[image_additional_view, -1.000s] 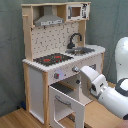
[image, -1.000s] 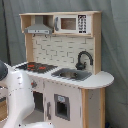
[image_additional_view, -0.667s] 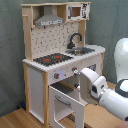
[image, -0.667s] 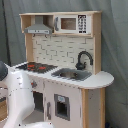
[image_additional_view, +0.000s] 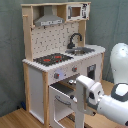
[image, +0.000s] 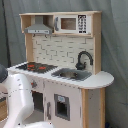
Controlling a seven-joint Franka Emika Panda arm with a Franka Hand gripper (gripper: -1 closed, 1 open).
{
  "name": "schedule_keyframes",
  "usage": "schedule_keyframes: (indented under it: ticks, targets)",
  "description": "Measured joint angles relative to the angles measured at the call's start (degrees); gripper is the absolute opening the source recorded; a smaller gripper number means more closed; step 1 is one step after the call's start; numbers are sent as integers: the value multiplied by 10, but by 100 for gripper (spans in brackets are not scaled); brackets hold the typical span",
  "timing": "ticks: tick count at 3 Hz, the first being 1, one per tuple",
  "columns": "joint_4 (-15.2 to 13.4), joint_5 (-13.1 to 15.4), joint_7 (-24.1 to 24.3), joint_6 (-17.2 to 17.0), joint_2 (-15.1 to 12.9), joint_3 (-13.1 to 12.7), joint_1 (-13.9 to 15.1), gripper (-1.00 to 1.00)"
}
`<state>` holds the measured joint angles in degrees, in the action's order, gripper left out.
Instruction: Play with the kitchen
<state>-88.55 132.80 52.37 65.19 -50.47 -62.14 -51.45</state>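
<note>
Grey curtain (image: 115, 60) behind the kitchen (image_additional_view: 60, 65); gripper in view, open.

Soft even light, faint shadows, overall blur

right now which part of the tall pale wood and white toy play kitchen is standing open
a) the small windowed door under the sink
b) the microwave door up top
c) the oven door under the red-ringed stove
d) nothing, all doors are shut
c: in the second exterior view the oven door under the red-ringed stove of the kitchen hangs open, swung outward, with the arm's end close beside it.
</note>
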Motion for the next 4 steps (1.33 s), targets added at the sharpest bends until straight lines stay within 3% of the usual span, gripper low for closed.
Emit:
schedule_keyframes:
  ticks: [2, 3, 4]
  targets:
    - [61, 0, 6, 16, -97, 1, -22, 100]
    - [84, 0, 6, -7, -145, 1, -22, 100]
    - [88, -1, 7, -59, -172, 1, -22, 100]
